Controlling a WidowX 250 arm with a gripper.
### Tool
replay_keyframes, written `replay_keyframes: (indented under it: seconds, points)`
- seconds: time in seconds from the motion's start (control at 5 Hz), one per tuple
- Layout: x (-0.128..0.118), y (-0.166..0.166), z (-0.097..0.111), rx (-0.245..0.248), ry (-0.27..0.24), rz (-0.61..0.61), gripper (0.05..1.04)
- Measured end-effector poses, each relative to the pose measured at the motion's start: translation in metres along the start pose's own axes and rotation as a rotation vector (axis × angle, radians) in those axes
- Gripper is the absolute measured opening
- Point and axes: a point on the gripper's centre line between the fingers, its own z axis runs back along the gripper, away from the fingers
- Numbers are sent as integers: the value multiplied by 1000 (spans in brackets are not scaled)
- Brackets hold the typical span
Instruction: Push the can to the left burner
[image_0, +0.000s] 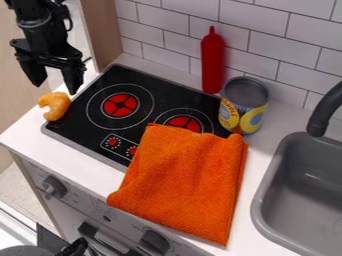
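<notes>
Metal, by the look of its grey rim and banded sides, the can (244, 106) stands upright at the far right corner of the stove (72, 124), its base at the stove's edge; I can't tell whether it overlaps it. My gripper (55, 89) hangs at the far left, above the near end of nothing I need, well apart from the can, its fingers spread with a gap between them and no object held.

I expect the can to be stiff and hard to dent, with a smooth wall that could slide off a fingertip. Whether it is full or hollow I can't judge, so I'd treat it as possibly top-heavy and press low, under mid-height, on its right side. Bringing the fingers together first would give me one firm, blunt pusher. A high shove could tip it, and an off-centre one could make it turn on its base.

The left burner (121, 105) lies beside the right burner (183, 122), whose near part is under the orange cloth (184, 185). That cloth is soft and could ruck up against the base, so I'd keep the path on its far side. The red bottle (212, 62) stands close to the can's far left, tall and narrow, and looks easy to knock over.Metal, by the look of its grey rim and banded sides, the can (244, 106) stands upright at the far right corner of the stove (72, 124); I can't tell whether its base overlaps the stove's edge. My gripper (55, 89) hangs at the far left, well apart from the can, its fingers spread with nothing between them.

I expect the can to be stiff and hard to dent, with a smooth wall that could slip along a fingertip. Whether it is full or hollow I can't judge, so I'd allow for it being light and tippy and press low, under mid-height, on its right side. Bringing the fingers together first should give me one firm, blunt pusher. A high shove could topple it, and an off-centre one could make it turn on its base.

The left burner (121, 105) lies beside the right burner (183, 122), whose near part is under the orange cloth (184, 185). That cloth looks soft and could ruck up against the base, so I'd keep the path to its far side. The red bottle (212, 62) stands close by on the can's far left, tall and narrow, and looks easy to knock over. I'd want a slow, steady push, easing off as the can nears the rings.
</notes>
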Motion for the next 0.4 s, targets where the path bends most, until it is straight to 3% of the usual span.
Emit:
replay_keyframes:
  seconds: [0.2, 0.4]
  points:
    - [-6, -3, -8, -10, 30, 11, 1000]
    - [-15, -24, -16, 23, 52, 134, 1000]
